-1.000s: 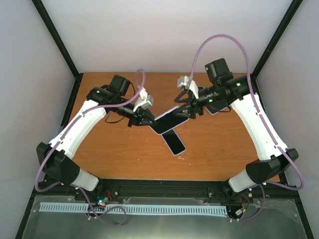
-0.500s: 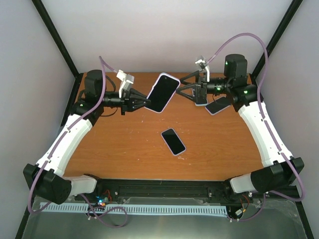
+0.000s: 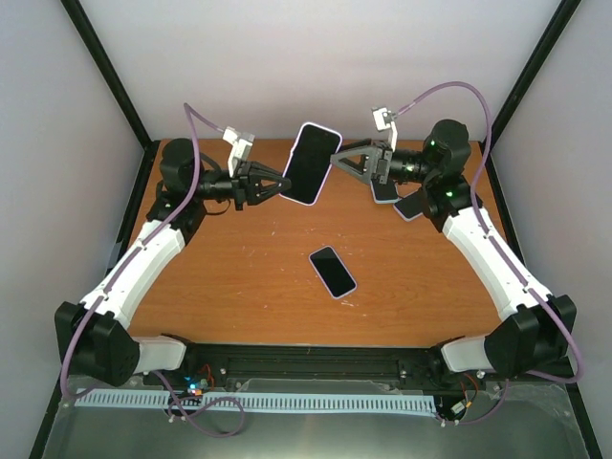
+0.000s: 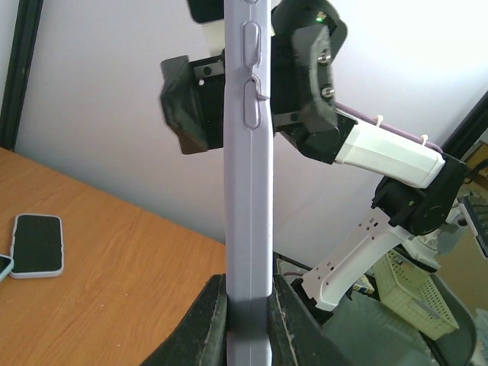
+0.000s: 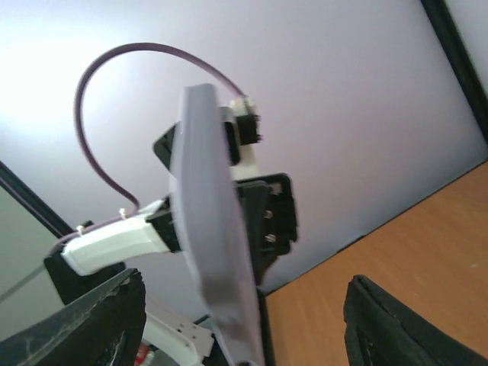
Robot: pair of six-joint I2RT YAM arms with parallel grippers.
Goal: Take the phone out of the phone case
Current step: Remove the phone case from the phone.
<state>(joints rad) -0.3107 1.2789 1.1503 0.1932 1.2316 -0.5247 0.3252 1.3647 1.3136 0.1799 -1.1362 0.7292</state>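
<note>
Lavender plastic marks the case (image 4: 248, 198), which is held in the air above the far edge of the tabletop (image 3: 239, 277), about midway along it. The phone (image 3: 310, 164), dark-faced, is seen framed by its rim. The case is clamped at its lower end between the closed fingers of the left gripper (image 3: 283, 184) and stands nearly upright, its top tipped slightly toward the right.

The left arm is stretched up the left edge from its base, bent near the far left corner, and the wrist is turned level toward the middle. The right arm mirrors it along the right edge, with its wrist pointed left at the case. The right gripper (image 3: 342, 164) is spread wide and grips nothing. Its fingers (image 5: 99, 320) are seen well apart in the right wrist view, just beside the case, and no contact can be made out.

A second phone (image 3: 333, 271) lies flat near the middle of the tabletop, and two more (image 3: 413, 204) lie by the far right corner.

Compared with a second ago, both grippers have been raised from already high over the middle of the tabletop. Over the last half second the case has been turned more upright, and the right gripper has been brought closer to it.
</note>
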